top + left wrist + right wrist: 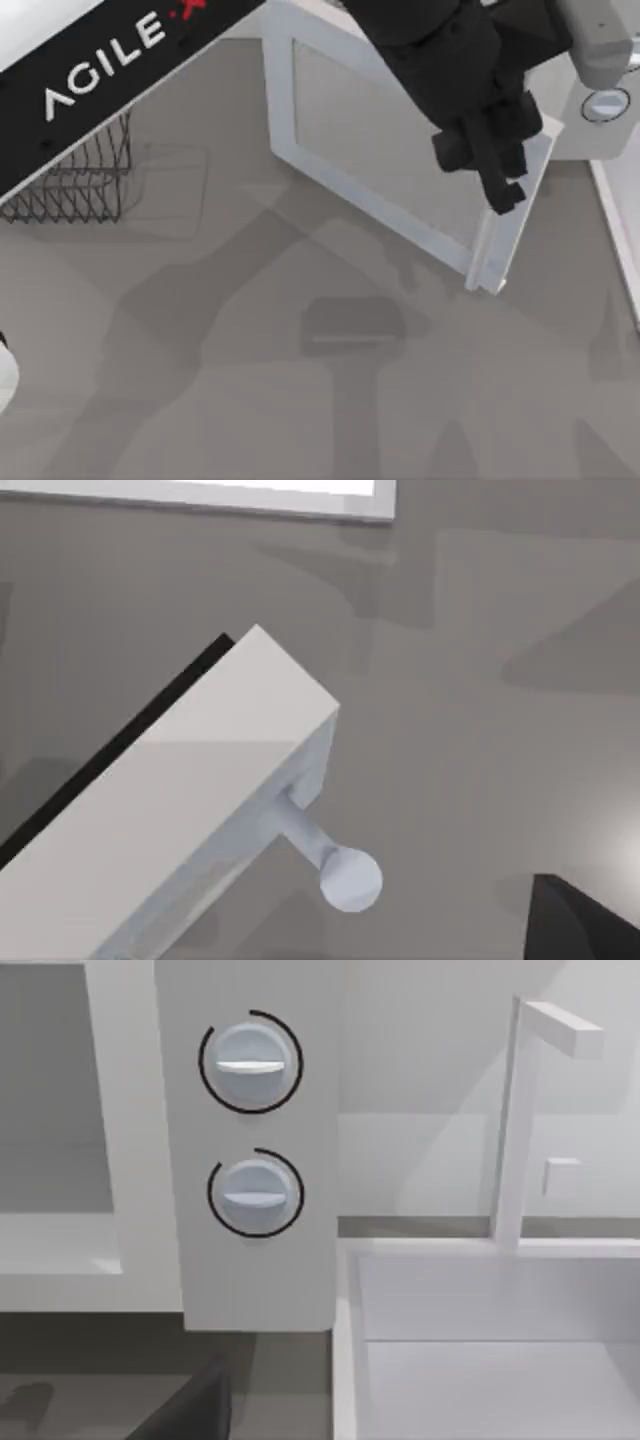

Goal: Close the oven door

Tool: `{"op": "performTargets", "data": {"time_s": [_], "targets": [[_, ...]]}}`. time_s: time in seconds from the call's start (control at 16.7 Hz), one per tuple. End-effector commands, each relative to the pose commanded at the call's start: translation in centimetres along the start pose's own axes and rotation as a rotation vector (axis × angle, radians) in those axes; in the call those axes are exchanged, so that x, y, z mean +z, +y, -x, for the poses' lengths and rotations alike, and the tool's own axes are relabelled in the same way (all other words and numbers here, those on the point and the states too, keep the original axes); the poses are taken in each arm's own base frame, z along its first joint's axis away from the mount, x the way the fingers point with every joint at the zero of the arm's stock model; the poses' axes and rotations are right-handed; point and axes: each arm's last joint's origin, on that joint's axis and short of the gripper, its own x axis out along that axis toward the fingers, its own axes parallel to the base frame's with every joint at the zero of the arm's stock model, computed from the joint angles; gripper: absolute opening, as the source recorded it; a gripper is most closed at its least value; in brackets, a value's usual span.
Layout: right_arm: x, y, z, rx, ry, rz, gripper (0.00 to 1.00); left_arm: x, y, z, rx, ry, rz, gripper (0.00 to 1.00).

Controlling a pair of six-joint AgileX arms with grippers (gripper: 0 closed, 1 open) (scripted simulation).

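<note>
The oven door (385,140) is a white panel with a greyish window, swung out over the table at a slant. Its light-grey bar handle (483,250) runs along the free edge. My left gripper (490,170) hangs over that free edge, just above the handle, fingers open and holding nothing. The left wrist view looks along the door's edge (200,780), with the handle's rounded end (350,880) and one dark fingertip (575,920) beside it. The oven (255,1260) shows its side panel with two round grey knobs (250,1065). A dark part of my right gripper (195,1410) faces that panel.
A dark wire rack (80,180) stands at the table's left rear. To the right of the oven is a white basin (500,1350) with a thin white upright fixture (510,1120); its rim (622,240) borders the table's right side.
</note>
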Motion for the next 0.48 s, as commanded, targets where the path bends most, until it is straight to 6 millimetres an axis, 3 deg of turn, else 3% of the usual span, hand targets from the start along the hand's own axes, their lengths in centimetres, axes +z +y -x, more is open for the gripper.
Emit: {"op": "performTargets", "data": {"time_s": [0.3, 0.48], "targets": [[0.0, 0.0, 0.0, 0.0, 0.0, 0.0, 1.0, -1.0, 4.2, -3.5, 0.073, 0.022, 0.097, 0.0], [0.0, 0.0, 0.0, 0.0, 0.0, 0.0, 1.0, -1.0, 4.3, -3.5, 0.075, 0.022, 0.1, 0.0]]}}
